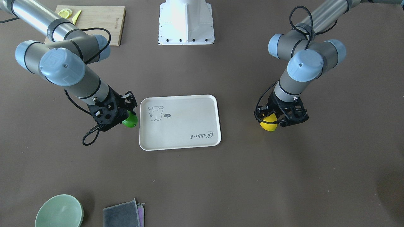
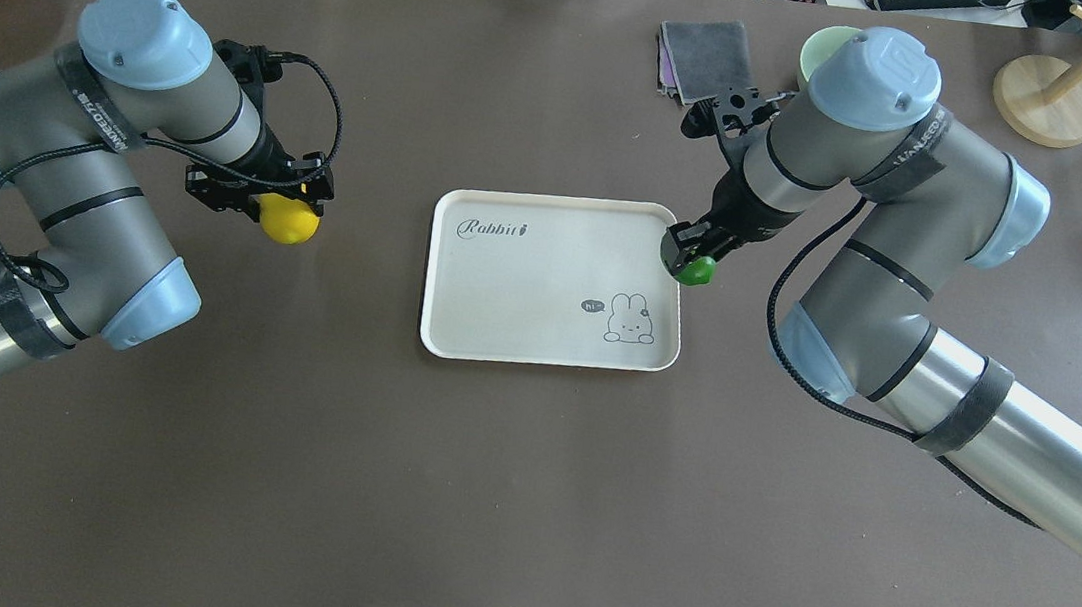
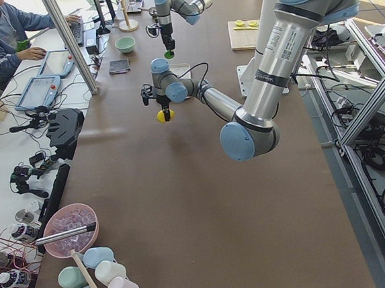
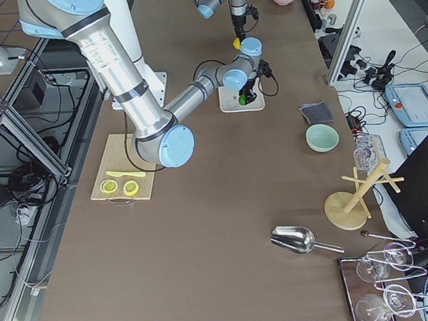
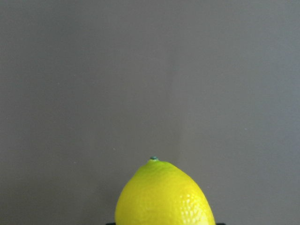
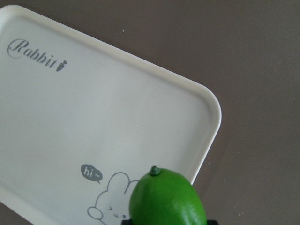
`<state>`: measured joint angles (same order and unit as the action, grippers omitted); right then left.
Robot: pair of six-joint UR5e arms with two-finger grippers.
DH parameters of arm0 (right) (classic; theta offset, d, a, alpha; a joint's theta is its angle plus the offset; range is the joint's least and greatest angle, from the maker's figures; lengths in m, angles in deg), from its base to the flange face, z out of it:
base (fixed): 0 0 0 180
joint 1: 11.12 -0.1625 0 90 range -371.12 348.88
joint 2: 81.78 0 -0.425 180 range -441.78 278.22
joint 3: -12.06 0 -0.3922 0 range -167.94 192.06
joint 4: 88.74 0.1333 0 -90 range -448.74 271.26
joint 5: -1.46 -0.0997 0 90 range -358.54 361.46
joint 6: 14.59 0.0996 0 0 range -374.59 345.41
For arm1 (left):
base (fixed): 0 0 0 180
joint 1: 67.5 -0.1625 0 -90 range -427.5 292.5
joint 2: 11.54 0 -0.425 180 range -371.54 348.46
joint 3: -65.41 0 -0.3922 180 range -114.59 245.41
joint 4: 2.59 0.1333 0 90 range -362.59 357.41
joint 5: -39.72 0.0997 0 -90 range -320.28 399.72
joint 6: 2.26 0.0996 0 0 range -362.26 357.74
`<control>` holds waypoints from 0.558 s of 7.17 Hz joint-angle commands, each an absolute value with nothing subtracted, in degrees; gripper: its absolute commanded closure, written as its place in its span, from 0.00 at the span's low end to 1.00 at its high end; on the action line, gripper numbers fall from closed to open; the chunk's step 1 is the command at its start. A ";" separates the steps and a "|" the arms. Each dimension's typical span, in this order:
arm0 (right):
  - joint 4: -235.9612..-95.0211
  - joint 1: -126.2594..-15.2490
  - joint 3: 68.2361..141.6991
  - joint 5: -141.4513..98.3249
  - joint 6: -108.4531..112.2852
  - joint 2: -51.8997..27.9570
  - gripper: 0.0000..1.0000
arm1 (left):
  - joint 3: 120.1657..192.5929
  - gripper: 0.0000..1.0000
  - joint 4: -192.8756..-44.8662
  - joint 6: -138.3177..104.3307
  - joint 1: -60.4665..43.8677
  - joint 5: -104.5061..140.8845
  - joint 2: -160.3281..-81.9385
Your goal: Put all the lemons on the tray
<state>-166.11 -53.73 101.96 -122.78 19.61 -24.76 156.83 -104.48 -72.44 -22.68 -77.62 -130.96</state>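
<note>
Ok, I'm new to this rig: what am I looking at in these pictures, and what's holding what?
It is a robot with two arms at a brown table, each ending in two fingers. One picture looks down from behind the robot, one faces it from across the table, two look along the table from its ends, and two come from wrist cameras. The left fingers are shut on the bright yellow whole lemon over bare table. The right fingers are shut on the deep green lime at the edge of the off-white rectangular tray, which holds nothing yet. Also there: a wooden cutting board with lemon slices, a pale green bowl and a grey folded cloth.
</note>
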 commanded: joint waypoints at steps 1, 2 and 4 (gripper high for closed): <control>-165.91 -49.02 101.18 -117.13 23.20 -26.40 1.00 | 156.91 1.00 -104.02 -77.90 -23.19 -77.79 -136.15; -165.91 -47.96 100.75 -115.19 23.29 -26.49 0.98 | 156.56 1.00 -104.19 -78.81 -24.42 -77.61 -137.91; -165.83 -47.16 98.56 -113.94 26.96 -29.21 0.01 | 150.52 1.00 -104.98 -82.06 -26.53 -77.35 -144.13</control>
